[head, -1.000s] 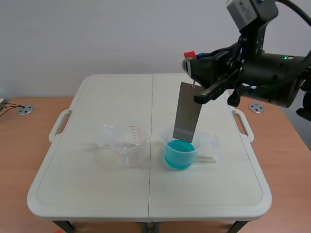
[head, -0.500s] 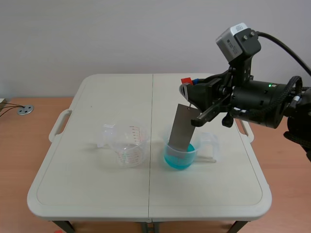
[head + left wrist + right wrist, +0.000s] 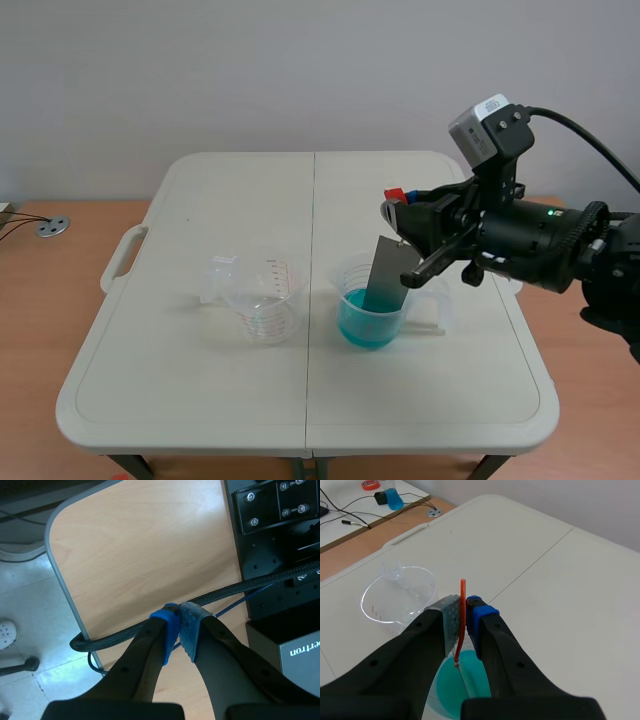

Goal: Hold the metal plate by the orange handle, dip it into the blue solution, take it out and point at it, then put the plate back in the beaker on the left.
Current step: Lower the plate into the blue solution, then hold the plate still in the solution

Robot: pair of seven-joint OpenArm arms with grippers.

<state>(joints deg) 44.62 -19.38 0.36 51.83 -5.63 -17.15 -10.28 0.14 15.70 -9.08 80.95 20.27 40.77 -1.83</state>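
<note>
While the right claw (image 3: 464, 611) has its pads pinched tight on the thin orange handle (image 3: 462, 592), the metal plate (image 3: 384, 277) hangs tilted with its lower end inside the beaker of blue solution (image 3: 366, 322) — so the whole load rides on one slim strip. If that strip slips or twists between the pads, the plate could swing against the beaker's rim and, on the way out, drag or tip it, spilling blue liquid over the surface (image 3: 250, 200). A hasty lift might also flick drips toward the empty beaker (image 3: 262, 297), which stands just left of the blue one and apart from it. The left claw (image 3: 177, 626), pads pressed together on nothing, sits well away from the blue beaker over wood and cable (image 3: 125, 630) — bringing it in to point could knock the dangling plate.
</note>
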